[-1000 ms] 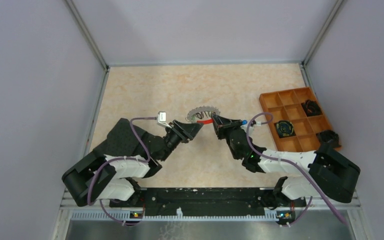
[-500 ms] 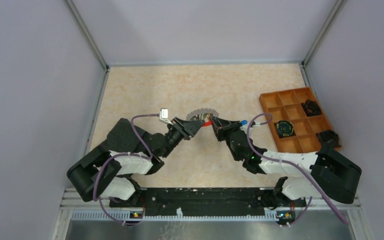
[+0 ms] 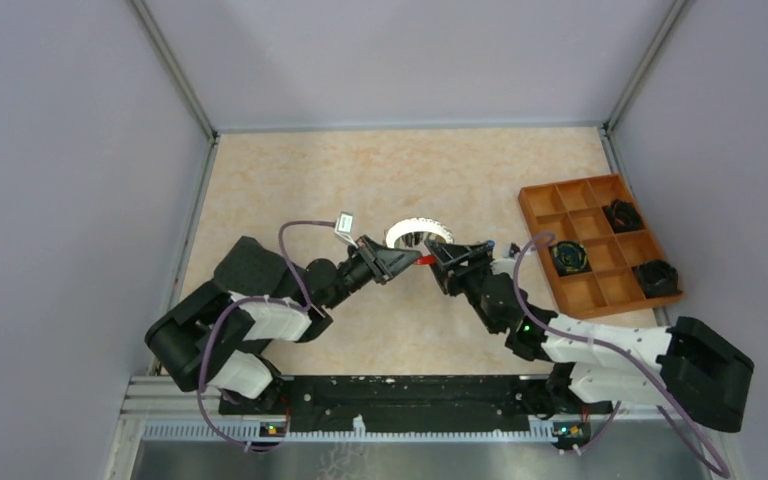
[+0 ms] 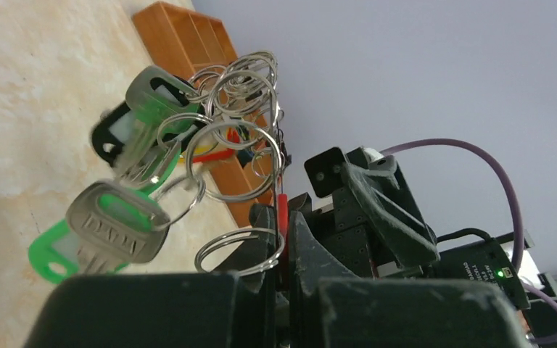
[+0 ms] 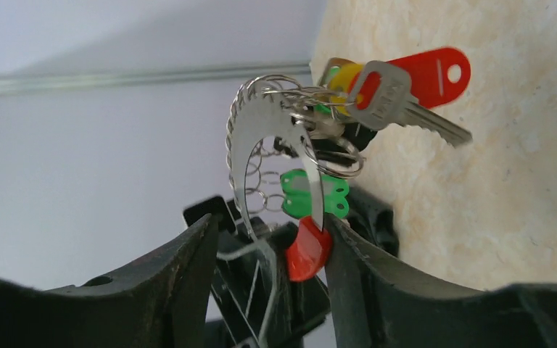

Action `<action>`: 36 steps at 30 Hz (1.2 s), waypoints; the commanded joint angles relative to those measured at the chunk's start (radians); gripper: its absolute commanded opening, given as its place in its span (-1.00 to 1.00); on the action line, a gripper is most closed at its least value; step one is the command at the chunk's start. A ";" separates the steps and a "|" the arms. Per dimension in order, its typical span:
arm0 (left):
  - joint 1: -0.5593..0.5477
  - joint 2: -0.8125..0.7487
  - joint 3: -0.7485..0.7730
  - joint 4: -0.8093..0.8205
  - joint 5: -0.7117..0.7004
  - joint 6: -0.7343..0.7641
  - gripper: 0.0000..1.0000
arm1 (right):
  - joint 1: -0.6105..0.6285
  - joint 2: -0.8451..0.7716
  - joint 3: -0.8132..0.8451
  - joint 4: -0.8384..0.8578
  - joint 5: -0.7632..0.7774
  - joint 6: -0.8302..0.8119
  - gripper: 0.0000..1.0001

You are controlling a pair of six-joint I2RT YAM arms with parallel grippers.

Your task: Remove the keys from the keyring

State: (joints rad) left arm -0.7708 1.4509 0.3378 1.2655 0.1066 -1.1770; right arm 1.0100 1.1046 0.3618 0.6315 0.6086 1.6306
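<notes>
My left fingers [image 4: 304, 250] are clenched on the red sleeve of the large thin grey metal keyring [image 3: 418, 235], lifted over the middle of the counter [image 3: 290, 180], while my right fingers [image 5: 188, 268] stand spread around it, so I judge the next move is pinching one of the small colour-headed metal keys [image 5: 406, 83] and threading it off.

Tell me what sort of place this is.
Probably a robot lab test cell: a marbled tabletop boxed in by plain grey walls and metal rails, a left arm and right arm bolted at its near edge, and an orange compartment tray.
</notes>
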 commanded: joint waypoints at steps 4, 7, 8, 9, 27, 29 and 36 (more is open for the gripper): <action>0.090 -0.118 0.084 -0.297 0.321 -0.013 -1.00 | -0.001 -0.303 -0.143 -0.021 -0.192 -0.230 0.27; 0.137 -0.140 0.125 -0.419 0.465 -0.021 -1.00 | -0.001 -0.459 -0.186 -0.172 -0.224 -0.305 0.34; 0.149 -0.143 0.141 -0.462 0.514 -0.018 -1.00 | -0.002 -0.514 -0.204 -0.204 -0.236 -0.334 0.35; 0.163 -0.144 0.162 -0.506 0.563 -0.012 -1.00 | -0.003 -0.569 -0.221 -0.236 -0.244 -0.372 0.36; 0.272 -0.066 0.397 -0.979 1.257 0.247 -1.00 | -0.004 -0.923 -0.119 -0.657 -0.696 -1.027 -0.21; 0.272 -0.063 0.402 -0.980 1.280 0.249 -1.00 | -0.003 -0.910 -0.130 -0.641 -0.733 -1.067 -0.24; 0.272 -0.071 0.437 -1.002 1.323 0.257 -1.00 | -0.004 -0.906 -0.160 -0.578 -0.771 -1.240 -0.21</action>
State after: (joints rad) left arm -0.5011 1.3922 0.7147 0.2592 1.3483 -0.9310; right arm 1.0111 0.1986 0.1963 -0.0059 -0.1040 0.5396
